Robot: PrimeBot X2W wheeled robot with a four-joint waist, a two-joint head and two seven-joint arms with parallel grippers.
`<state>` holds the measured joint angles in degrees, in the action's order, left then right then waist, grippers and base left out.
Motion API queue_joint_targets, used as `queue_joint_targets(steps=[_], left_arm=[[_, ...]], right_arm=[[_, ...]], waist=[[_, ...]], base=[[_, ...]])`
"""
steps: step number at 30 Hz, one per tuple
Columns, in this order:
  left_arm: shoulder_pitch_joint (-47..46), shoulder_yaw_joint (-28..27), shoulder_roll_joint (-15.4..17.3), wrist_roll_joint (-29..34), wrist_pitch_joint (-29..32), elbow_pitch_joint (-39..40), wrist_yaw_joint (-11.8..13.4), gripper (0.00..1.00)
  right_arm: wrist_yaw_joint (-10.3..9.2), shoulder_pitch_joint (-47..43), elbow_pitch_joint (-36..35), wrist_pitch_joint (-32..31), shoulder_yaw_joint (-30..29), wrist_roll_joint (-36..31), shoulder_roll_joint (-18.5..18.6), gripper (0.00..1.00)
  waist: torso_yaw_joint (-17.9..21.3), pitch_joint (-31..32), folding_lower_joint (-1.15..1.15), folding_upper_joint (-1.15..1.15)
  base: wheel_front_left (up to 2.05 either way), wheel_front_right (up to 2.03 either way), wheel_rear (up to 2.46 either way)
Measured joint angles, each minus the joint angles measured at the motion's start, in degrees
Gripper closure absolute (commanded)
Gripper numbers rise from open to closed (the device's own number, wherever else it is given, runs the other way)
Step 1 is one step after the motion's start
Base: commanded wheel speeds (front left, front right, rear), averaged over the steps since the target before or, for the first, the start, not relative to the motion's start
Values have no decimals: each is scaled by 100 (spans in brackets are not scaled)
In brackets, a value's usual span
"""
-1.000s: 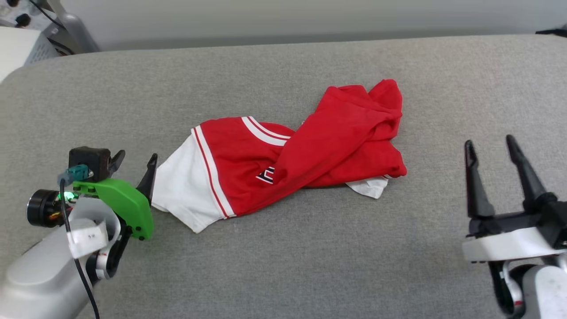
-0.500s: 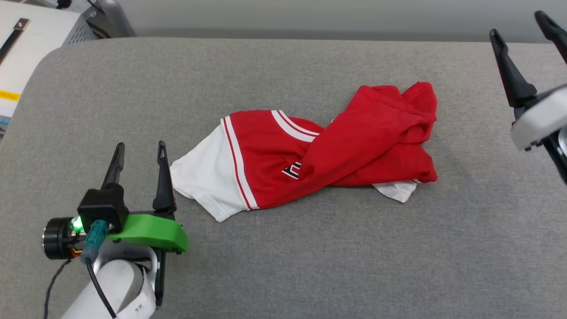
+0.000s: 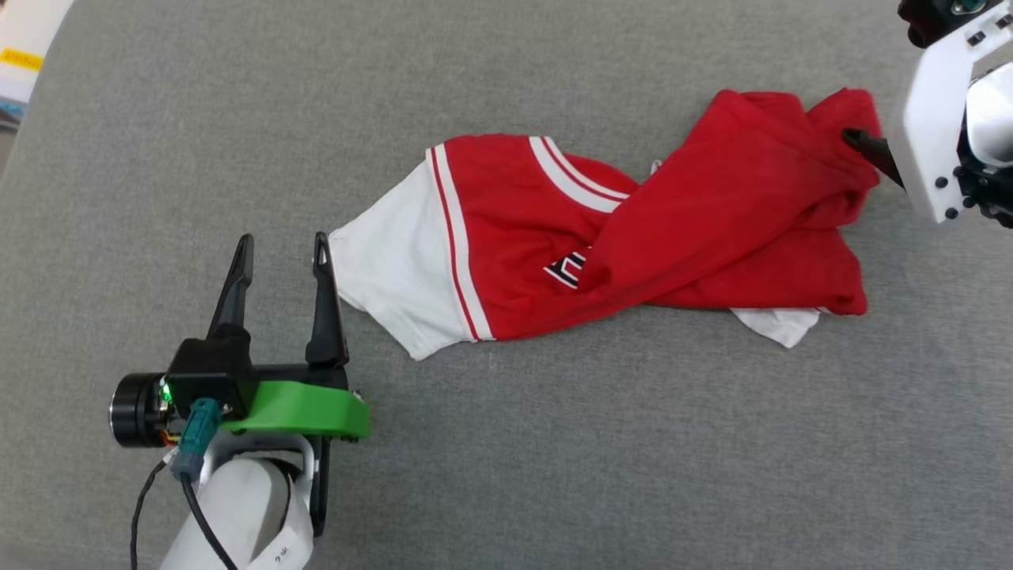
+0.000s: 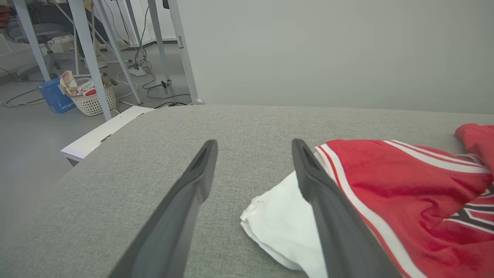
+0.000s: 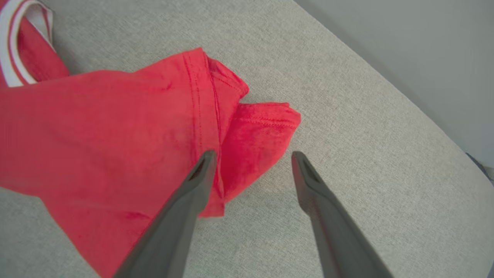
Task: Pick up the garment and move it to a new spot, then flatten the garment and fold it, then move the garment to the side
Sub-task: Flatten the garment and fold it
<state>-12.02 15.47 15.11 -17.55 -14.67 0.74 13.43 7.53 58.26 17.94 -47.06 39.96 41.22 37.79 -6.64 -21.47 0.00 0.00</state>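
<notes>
Flanking the garment (image 3: 673, 229) lengthwise
Both spread empty: left gripper (image 3: 282, 237) beside white sleeve (image 3: 388, 269), right gripper (image 5: 253, 153) (nearer) over hem corner (image 5: 262, 123).

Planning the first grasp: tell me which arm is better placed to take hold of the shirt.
Probably right. The right gripper is open with a red hem corner of the garment between its fingers; the left gripper is open too, but the white sleeve lies beside it.
</notes>
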Motion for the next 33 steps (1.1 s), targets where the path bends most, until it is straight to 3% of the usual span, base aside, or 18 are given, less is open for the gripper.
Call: queue_joint_targets(steps=[8, 15, 16, 17, 25, 29, 33], left_arm=[[-141, -352, -436, 376, 0, 40, -370, 0], [-148, -657, -698, 610, 0, 25, -631, 0], [-148, -705, -719, 642, 0, 19, -667, 0], [-146, -742, -735, 671, 0, 9, -691, 0], [-66, -984, -837, 898, 0, -160, -879, 0], [85, -1071, -876, 950, 0, -258, -959, 0], [292, -1162, -913, 1004, 0, -326, -993, 0]], right_arm=[[0, 166, 1165, 41, 521, 62, -264, 0], [-7, 175, 1482, 276, 858, 443, -169, 0], [-9, 180, 1495, 350, 917, 475, -163, 38], [-9, 182, 1491, 464, 971, 501, -155, 100], [-4, 222, 1432, 1838, 1210, 832, -404, 100], [-1, 281, 937, 2328, 1327, 1111, -255, 100], [-1, 266, 211, 2770, 1418, 1362, 123, 100]], waist=[[-235, -466, 0, 0], [-391, -583, 0, 0], [-392, -564, 0, 0], [-389, -545, 0, 0], [-289, -191, 0, 0], [-238, 61, 0, 0], [-176, 338, 0, 0]], base=[[0, 0, 0], [0, 0, 0], [0, 0, 0], [0, 0, 0], [0, 0, 0], [0, 0, 0], [0, 0, 0]])
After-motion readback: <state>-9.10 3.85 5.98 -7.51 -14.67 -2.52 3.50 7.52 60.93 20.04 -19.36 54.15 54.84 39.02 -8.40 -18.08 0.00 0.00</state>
